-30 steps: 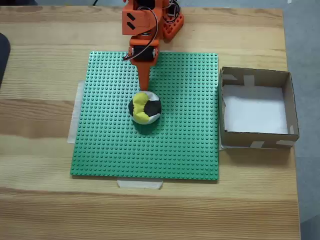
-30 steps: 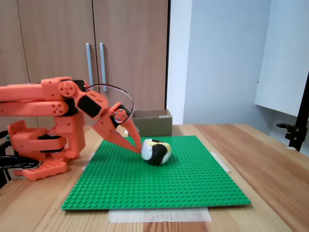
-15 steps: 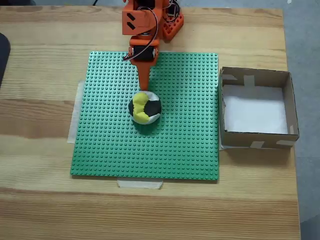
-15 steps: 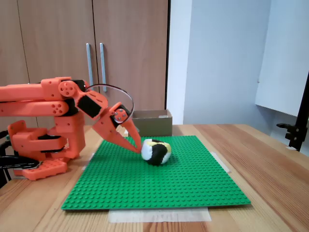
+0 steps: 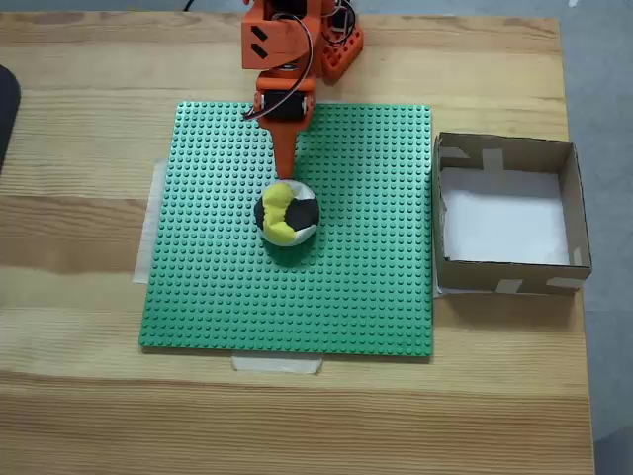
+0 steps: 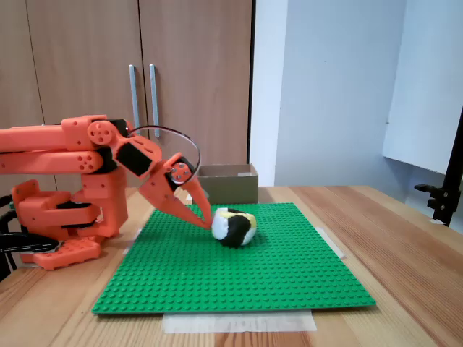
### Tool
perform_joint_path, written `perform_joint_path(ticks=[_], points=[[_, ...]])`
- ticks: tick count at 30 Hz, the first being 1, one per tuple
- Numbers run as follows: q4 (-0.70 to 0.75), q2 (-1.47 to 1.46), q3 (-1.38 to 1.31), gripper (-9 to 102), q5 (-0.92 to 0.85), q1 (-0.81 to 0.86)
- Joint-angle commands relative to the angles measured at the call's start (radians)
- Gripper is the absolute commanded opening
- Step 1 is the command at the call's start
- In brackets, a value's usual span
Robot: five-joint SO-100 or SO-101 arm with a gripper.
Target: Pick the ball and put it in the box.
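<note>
The ball (image 5: 287, 213), patched yellow, black and white, rests near the middle of a green studded baseplate (image 5: 356, 297). In both fixed views my orange gripper (image 5: 285, 176) slopes down from the arm, fingers together, tips at the ball's edge nearest the arm and holding nothing. Seen from the side, the gripper (image 6: 208, 219) meets the left flank of the ball (image 6: 234, 226). The box (image 5: 504, 148), brown cardboard with a white bottom, stands empty just right of the plate; from the side, the box (image 6: 228, 184) is behind the ball.
The arm's base (image 5: 336, 49) sits at the table's far edge. The baseplate (image 6: 253, 282) is taped to a wooden table. A dark object (image 5: 5, 109) pokes in at the left edge. A black stand (image 6: 448, 188) is off the table.
</note>
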Motion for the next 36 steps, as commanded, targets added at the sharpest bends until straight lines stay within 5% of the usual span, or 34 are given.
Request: perform_joint_path(ticks=[1,36], points=[[-0.006,0.009,0.015,-1,-0.008,0.008],[-0.006,0.009,0.015,-1,-0.031,-0.012]])
